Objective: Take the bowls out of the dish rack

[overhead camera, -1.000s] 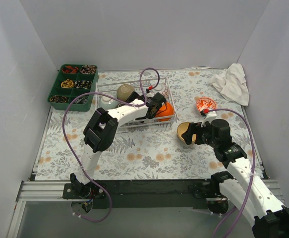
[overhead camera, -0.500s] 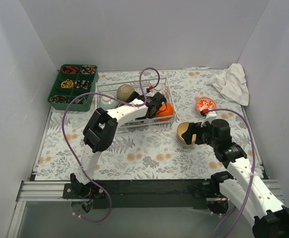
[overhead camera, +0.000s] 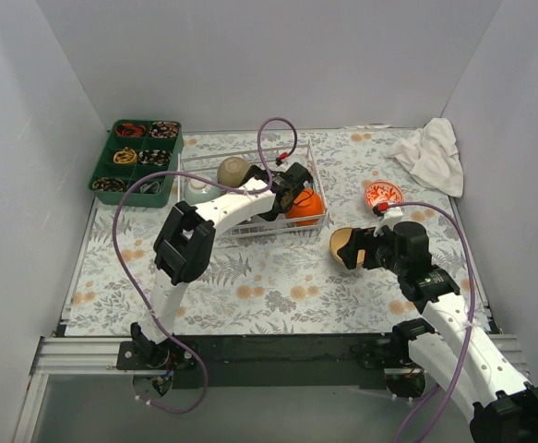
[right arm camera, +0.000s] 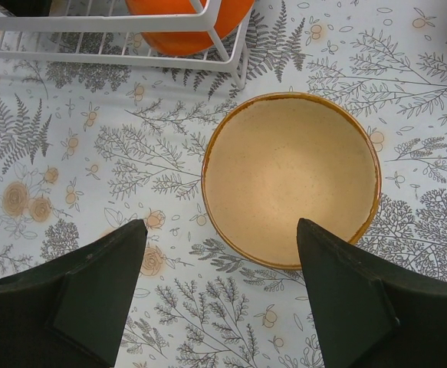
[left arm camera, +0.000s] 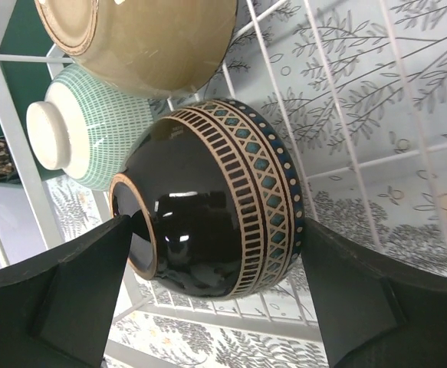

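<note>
The white wire dish rack [overhead camera: 211,217] stands at the middle back. In it are an olive-tan bowl [overhead camera: 234,171], a pale green bowl [overhead camera: 200,190] and an orange bowl [overhead camera: 309,207]. My left gripper [overhead camera: 287,192] is inside the rack. In the left wrist view it [left arm camera: 215,224] is closing on a dark brown bowl [left arm camera: 208,184] with a patterned band, one finger at its foot and one at its rim. My right gripper [overhead camera: 363,249] is open over a tan bowl [right arm camera: 292,165] that sits on the table. A red-patterned bowl [overhead camera: 382,195] stands on the table behind it.
A green compartment tray [overhead camera: 112,172] of small items stands at the back left, beside the rack. A crumpled white cloth [overhead camera: 431,153] lies at the back right. White walls close in the floral table mat on three sides.
My left gripper has shifted a little toward the far side of the rack, and its cable moved with it. The right arm and the tan bowl have not moved.
</note>
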